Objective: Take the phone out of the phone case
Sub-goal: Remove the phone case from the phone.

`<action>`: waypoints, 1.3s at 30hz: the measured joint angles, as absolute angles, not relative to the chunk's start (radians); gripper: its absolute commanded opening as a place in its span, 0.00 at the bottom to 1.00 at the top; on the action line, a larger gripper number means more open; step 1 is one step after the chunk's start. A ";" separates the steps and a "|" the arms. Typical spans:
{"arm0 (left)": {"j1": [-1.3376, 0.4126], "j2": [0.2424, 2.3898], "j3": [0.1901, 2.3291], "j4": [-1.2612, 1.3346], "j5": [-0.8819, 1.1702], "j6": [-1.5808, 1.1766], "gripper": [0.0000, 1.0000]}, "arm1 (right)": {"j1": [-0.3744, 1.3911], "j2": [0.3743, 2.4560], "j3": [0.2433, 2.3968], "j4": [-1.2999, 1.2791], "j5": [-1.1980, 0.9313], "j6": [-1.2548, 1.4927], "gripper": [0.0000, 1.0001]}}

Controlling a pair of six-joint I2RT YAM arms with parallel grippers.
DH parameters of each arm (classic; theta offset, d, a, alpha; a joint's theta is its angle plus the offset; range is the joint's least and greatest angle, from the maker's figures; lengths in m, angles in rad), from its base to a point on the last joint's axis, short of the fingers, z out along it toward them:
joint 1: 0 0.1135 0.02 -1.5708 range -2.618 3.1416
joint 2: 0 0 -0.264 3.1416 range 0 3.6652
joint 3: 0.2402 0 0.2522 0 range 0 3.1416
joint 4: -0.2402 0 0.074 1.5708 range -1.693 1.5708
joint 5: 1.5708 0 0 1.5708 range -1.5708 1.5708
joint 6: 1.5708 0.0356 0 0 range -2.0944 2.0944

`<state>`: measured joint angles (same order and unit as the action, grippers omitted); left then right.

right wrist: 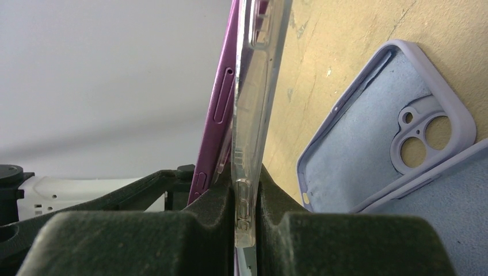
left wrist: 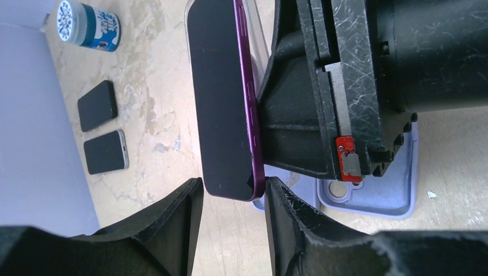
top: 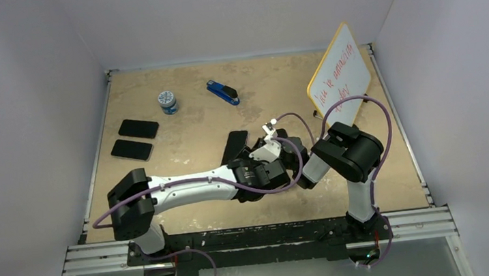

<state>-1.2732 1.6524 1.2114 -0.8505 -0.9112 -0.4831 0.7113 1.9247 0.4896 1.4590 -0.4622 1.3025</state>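
Two dark phones (top: 138, 128) (top: 132, 150) lie at nine o'clock on the counter (top: 186, 127). A small jar (top: 168, 102) sits at ten, a blue stapler (top: 223, 92) at eleven, and a whiteboard (top: 339, 73) at two.

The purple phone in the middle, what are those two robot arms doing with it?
They are taking it out of its case. The right hand is clamped on the edge of the clear phone case, and the purple phone is already partly peeled away from it. The left hand has a finger on each side of the phone's end; whether it grips yet is hard to tell. An empty lilac case lies on the table beneath.
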 measured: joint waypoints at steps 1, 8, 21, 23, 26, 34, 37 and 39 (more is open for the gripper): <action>-1.275 1.662 1.216 -0.855 -0.923 -0.488 0.43 | 0.711 1.925 0.490 1.459 -0.462 1.303 0.00; -1.284 1.718 1.219 -0.862 -1.002 -0.507 0.41 | 0.711 1.925 0.490 1.465 -0.462 1.313 0.00; -1.283 1.822 1.240 -0.903 -1.124 -0.505 0.07 | 0.706 1.900 0.490 1.449 -0.448 1.316 0.00; -1.284 1.822 1.241 -0.913 -1.134 -0.503 0.00 | 0.707 1.887 0.490 1.434 -0.444 1.310 0.00; -1.284 1.822 1.246 -0.929 -1.137 -0.501 0.00 | 0.711 1.874 0.490 1.407 -0.439 1.294 0.00; -1.276 1.751 1.253 -0.991 -1.127 -0.507 0.00 | 0.725 1.839 0.547 1.269 -0.406 1.234 0.00; -1.276 1.668 1.253 -0.993 -1.102 -0.504 0.00 | 0.731 1.839 0.595 1.200 -0.376 1.194 0.00; -1.277 1.610 1.253 -0.990 -1.085 -0.500 0.00 | 0.736 1.839 0.632 1.162 -0.355 1.174 0.00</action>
